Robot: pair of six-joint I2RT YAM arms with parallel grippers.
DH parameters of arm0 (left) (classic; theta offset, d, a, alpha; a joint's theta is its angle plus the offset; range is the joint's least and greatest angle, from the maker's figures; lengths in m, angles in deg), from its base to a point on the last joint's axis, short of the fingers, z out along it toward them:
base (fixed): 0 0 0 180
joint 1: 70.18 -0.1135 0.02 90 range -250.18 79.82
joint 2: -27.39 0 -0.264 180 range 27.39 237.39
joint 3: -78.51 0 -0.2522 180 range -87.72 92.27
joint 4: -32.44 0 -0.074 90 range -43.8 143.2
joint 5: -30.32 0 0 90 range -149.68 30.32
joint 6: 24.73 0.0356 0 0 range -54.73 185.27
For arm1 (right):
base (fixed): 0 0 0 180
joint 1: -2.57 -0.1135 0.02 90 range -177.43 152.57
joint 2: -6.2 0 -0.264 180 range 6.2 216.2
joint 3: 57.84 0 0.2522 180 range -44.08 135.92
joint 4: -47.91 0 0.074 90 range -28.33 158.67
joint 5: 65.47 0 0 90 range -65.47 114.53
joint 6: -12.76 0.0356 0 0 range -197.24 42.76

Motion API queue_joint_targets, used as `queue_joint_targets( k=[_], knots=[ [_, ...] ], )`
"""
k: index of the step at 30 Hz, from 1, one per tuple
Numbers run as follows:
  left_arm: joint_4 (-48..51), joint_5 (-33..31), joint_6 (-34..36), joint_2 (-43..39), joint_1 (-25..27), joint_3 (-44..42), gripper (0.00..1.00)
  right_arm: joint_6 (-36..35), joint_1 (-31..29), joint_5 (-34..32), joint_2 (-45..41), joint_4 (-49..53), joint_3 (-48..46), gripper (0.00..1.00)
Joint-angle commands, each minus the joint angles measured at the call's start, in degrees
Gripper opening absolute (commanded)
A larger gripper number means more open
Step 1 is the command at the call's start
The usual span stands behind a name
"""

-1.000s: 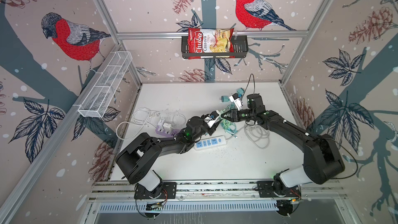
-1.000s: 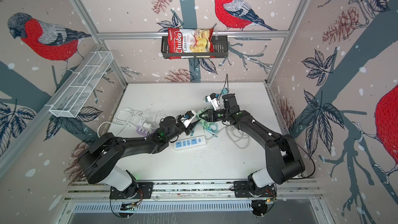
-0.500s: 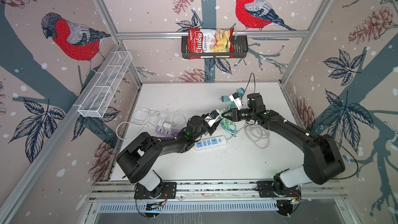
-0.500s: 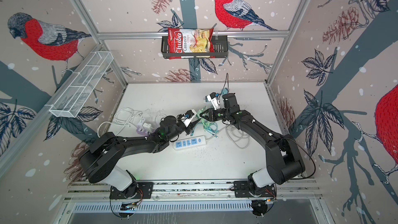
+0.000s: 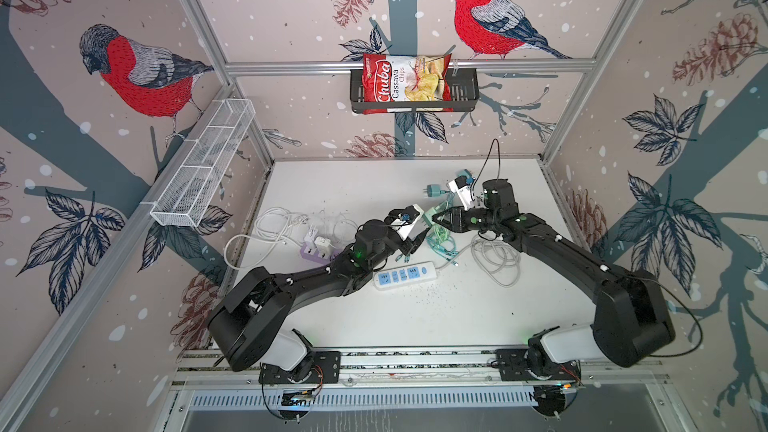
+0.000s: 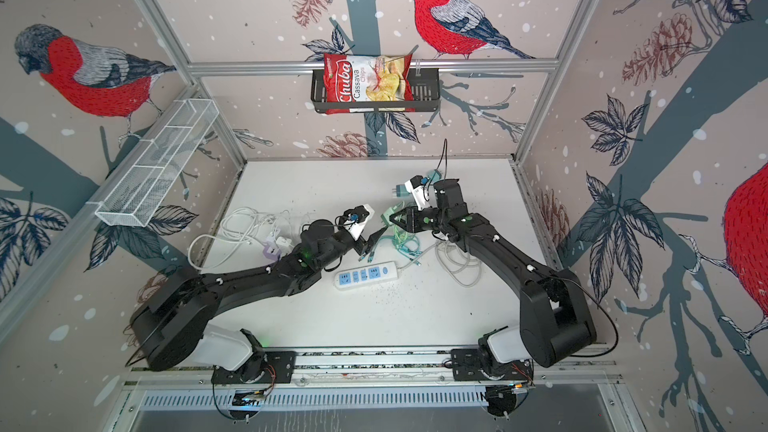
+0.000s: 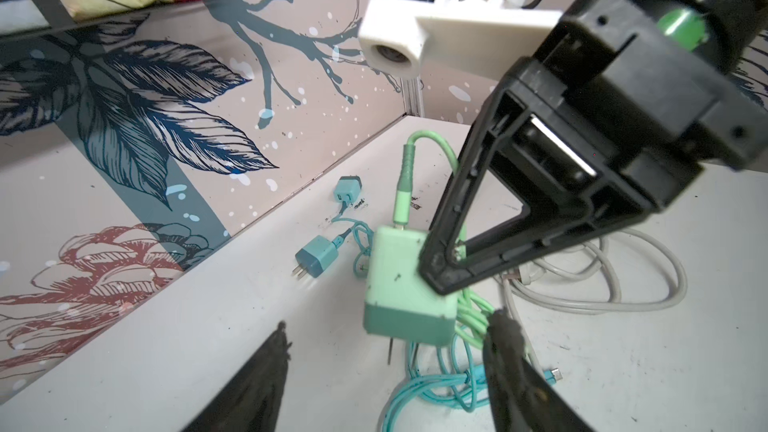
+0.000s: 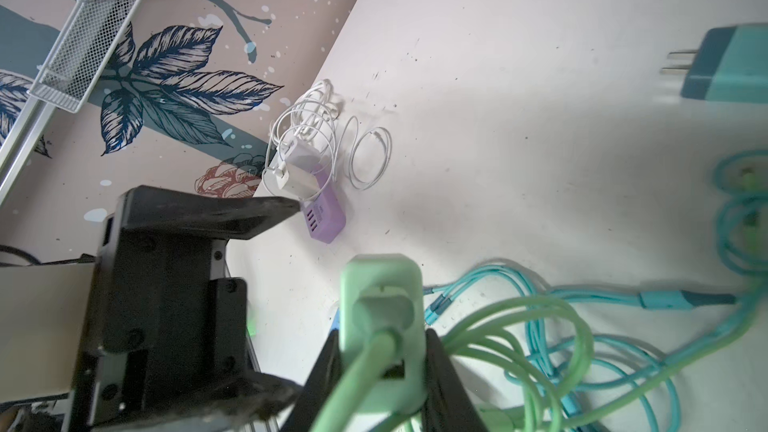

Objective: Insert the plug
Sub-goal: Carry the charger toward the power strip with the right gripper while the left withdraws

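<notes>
Step in hand: carrying the green plug (image 7: pixel 405 288) to the power strip (image 5: pixel 405 275). The right gripper (image 8: pixel 382 367) has its fingers pinching the plug's body from two sides and holds it clear of the table (image 5: pixel 415 317); the prongs point downward in the left wrist view; the green cable (image 8: pixel 519 313) trails off into the tangle on the table. The left gripper (image 8: pixel 291 299) stands just beside the plug, fingers spread, holding nothing. The strip lies flat on the table, blue sockets up, apart from the plug and nearer the arm bases.

Recommended practice: line the prongs up over one socket before descending; keep them square to the socket face; the grip appears to sit near one corner, so the plug may pivot under the push; the free left fingers would best pin the strip down; watch for drag from the tangled cable.

Legible writing: the chip bag (image 5: pixel 405 83) in the wall basket (image 5: pixel 465 93) reads "Chuba Cassava Chips"; nothing readable on plug or strip.
</notes>
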State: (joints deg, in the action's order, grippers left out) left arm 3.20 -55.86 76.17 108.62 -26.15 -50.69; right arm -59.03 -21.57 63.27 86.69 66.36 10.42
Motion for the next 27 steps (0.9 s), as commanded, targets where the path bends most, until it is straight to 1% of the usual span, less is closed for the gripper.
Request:
queue_joint_targets(
  k=[1, 4, 7, 10, 11, 15, 19, 21, 24, 27],
  knots=[
    [-1.3, -3.7, -0.8, -4.5, -0.1, -2.6, 0.74, 0.1, 1.5, -0.3, -2.3, -0.4, -1.2, 0.13],
    [-1.3, -8.0, -1.5, -9.8, -0.1, -5.3, 0.77, 0.3, 2.6, -0.1, -5.0, -0.6, -3.3, 0.13],
    [2.1, -9.8, -2.0, -13.8, -0.1, -6.2, 0.78, 0.6, 2.7, -0.8, -7.3, -0.5, -5.2, 0.13],
    [5.2, -12.0, -3.9, -16.2, -0.1, -6.6, 0.78, 1.1, 2.9, -3.9, -8.5, 0.3, -6.9, 0.13],
    [5.9, -12.5, -4.5, -17.1, -0.1, -6.9, 0.78, 1.4, 2.8, -5.3, -10.4, 0.5, -7.5, 0.13],
    [7.3, -13.1, -7.8, -20.3, -0.1, -9.1, 0.78, 2.5, 3.0, -8.4, -13.3, 1.6, -10.0, 0.13],
    [9.9, -14.4, -9.9, -21.4, -0.1, -10.4, 0.77, 2.4, 2.8, -10.4, -15.7, 3.6, -11.2, 0.13],
    [11.9, -18.1, -11.7, -21.2, -0.1, -11.0, 0.76, 2.2, 2.8, -11.1, -16.5, 4.3, -11.9, 0.14],
    [13.8, -20.3, -13.4, -21.5, -0.1, -12.4, 0.75, 2.1, 2.7, -11.8, -16.7, 4.8, -12.8, 0.13],
    [15.0, -20.4, -14.7, -22.4, -0.1, -14.1, 0.74, 2.0, 2.4, -13.3, -16.4, 5.4, -13.1, 0.13]
  ],
)
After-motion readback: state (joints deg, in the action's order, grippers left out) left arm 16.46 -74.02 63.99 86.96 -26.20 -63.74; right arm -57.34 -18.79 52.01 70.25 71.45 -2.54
